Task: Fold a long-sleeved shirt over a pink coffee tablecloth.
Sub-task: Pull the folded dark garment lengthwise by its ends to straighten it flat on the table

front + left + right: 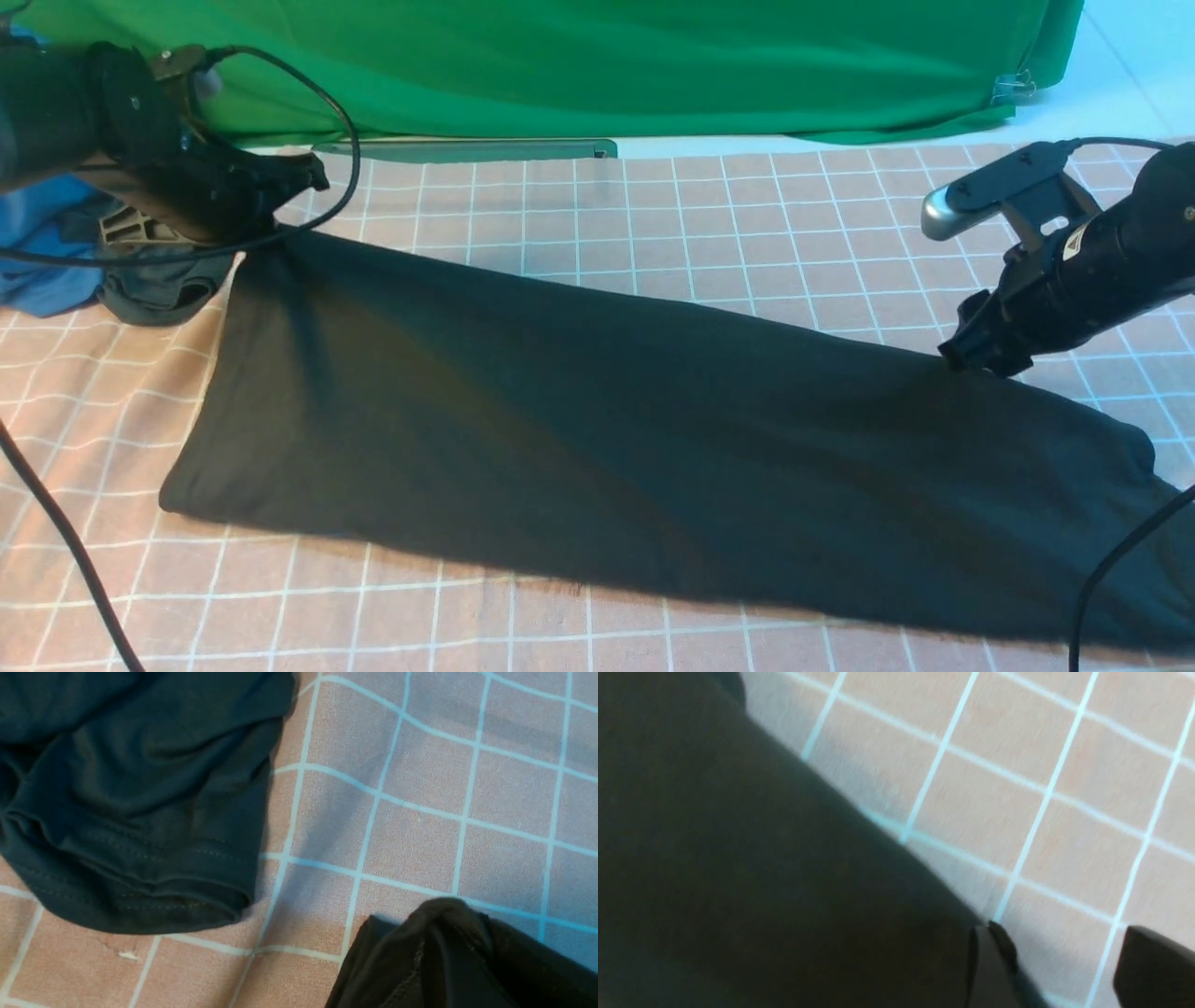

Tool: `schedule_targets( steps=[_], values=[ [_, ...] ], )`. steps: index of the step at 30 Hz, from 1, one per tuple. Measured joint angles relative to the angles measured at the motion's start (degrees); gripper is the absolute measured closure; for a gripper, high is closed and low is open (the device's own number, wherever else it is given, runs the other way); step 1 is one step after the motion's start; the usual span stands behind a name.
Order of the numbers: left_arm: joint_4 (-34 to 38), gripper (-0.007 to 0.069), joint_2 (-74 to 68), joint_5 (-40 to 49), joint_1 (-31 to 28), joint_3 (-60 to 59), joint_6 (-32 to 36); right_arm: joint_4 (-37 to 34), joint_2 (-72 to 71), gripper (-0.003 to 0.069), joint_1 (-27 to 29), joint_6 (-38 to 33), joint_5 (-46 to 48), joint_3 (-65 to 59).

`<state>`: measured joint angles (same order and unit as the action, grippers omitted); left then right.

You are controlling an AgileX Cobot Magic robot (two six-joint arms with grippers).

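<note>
The long-sleeved shirt (597,429) lies as a long black band across the pink coffee tablecloth (709,224). Its far left corner is drawn up to my left gripper (297,187). In the left wrist view the black hem (387,961) is bunched around that gripper (451,947), which is shut on it. My right gripper (966,355) sits at the shirt's far edge on the right. In the right wrist view it (1064,952) is open, with bare tablecloth (1017,788) between the fingers. One finger (990,970) rests against the shirt's edge (738,858).
A smaller dark garment (163,280) (131,812) and a blue garment (37,243) lie at the far left beside my left gripper. A green cloth (560,56) hangs along the back above a metal strip (467,149). Cables (65,541) cross the front corners.
</note>
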<state>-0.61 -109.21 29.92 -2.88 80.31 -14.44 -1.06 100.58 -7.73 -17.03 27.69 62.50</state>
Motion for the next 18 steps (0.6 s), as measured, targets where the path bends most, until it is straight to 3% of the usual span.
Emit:
schedule_targets(
  steps=[6,8,10,13,16,18],
  values=[
    [-5.0,0.0434,0.1,1.8,0.0,0.0,0.0,0.0,-1.9,0.0354,0.0,1.3,7.3,0.0],
    [-5.7,0.0375,1.0,4.0,0.0,0.0,-1.1,0.1,-4.8,0.0471,0.0,3.6,11.5,0.0],
    [-4.4,0.0365,2.5,7.2,0.0,0.0,-1.7,0.1,-8.1,0.0568,0.0,5.4,14.7,0.0],
    [1.5,0.0440,6.4,11.2,-0.1,-1.6,1.4,0.1,-12.9,0.0618,0.0,6.9,20.3,0.0],
    [13.1,0.0565,11.5,11.7,-0.1,-6.9,10.1,0.0,-16.7,0.0620,0.0,7.4,25.6,0.0],
    [21.6,0.0603,13.8,11.9,-0.1,-12.3,16.2,-0.8,-18.5,0.0620,0.0,7.7,27.6,0.0]
  ],
)
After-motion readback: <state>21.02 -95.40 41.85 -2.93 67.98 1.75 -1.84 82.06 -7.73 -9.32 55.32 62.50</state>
